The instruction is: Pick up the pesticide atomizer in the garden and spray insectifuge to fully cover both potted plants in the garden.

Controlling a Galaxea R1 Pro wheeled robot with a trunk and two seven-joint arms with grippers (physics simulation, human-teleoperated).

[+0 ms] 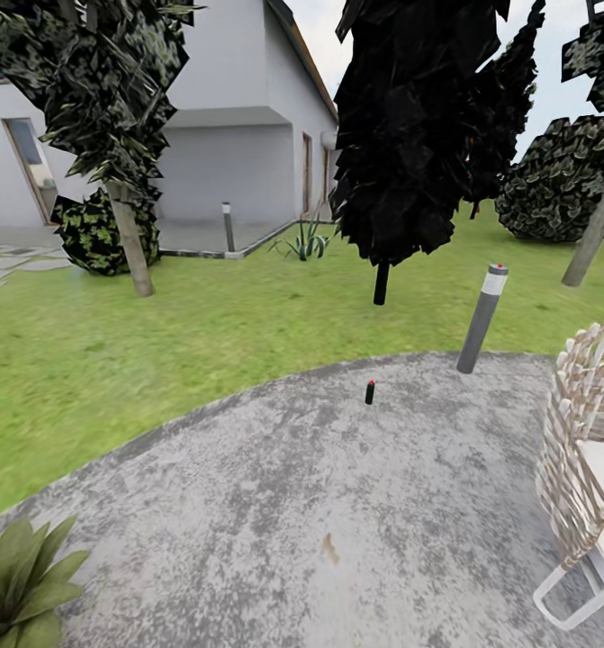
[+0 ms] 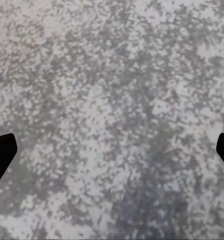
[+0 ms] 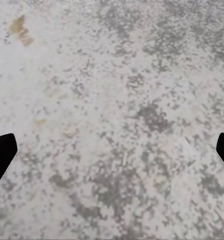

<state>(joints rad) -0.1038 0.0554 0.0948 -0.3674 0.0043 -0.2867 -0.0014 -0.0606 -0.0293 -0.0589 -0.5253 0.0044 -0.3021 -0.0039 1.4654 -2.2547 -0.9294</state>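
In the head view, one potted plant (image 1: 18, 585) sits at the near left edge of the grey patio (image 1: 247, 504). Farther on, near the patio's far edge, the pesticide atomizer (image 1: 370, 392) stands upright, with a grey bollard lamp (image 1: 482, 319) beyond it to the right and a wicker chair (image 1: 585, 450) at far right. Each wrist view shows the left pincer (image 2: 112, 155) and right pincer (image 3: 112, 155) spread wide over bare paving, holding nothing.

Small dark atomizer (image 1: 370, 392), seemingly red-topped, upright on paved patio (image 1: 247, 504)
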